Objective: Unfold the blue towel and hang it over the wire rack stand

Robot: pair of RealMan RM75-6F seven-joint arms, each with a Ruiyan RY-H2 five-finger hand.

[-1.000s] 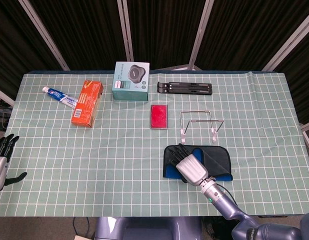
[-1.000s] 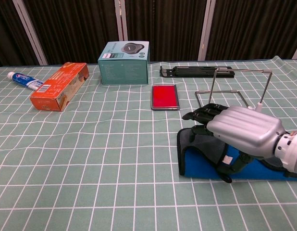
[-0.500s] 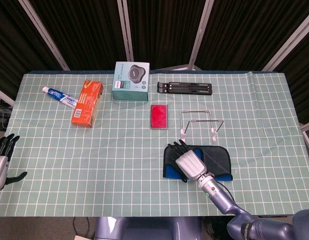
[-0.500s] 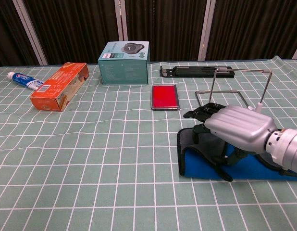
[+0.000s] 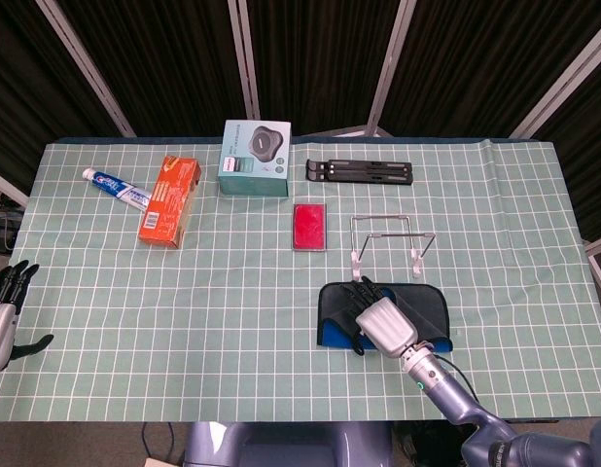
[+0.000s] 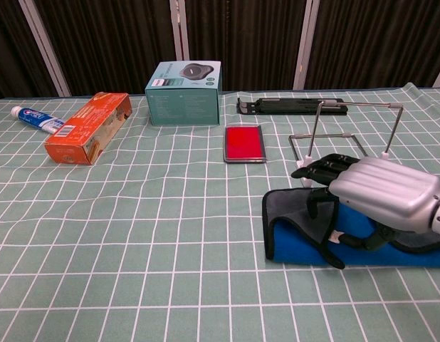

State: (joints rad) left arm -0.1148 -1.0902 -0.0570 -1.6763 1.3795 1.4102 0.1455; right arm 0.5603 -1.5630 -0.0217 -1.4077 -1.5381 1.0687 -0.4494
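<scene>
The folded towel (image 5: 430, 309), dark grey on top with blue along its front edge (image 6: 298, 246), lies flat on the table at the front right. My right hand (image 5: 383, 321) lies palm down over its middle, fingers (image 6: 321, 169) spread and pointing away from me, with no fold visibly pinched. The wire rack stand (image 5: 380, 217) stands upright just behind the towel, its top bar (image 6: 359, 104) bare. My left hand (image 5: 1, 306) hangs at the table's left edge, fingers apart and holding nothing.
Across the back of the green grid mat (image 5: 232, 311) lie a toothpaste tube (image 5: 116, 187), an orange carton (image 5: 169, 200), a teal box (image 5: 255, 159), a red flat case (image 5: 309, 226) and a black folded stand (image 5: 359, 171).
My right hand has slid a little to the right over the towel, so more of the grey left end shows. The towel, the rack and the left hand have stayed put.
</scene>
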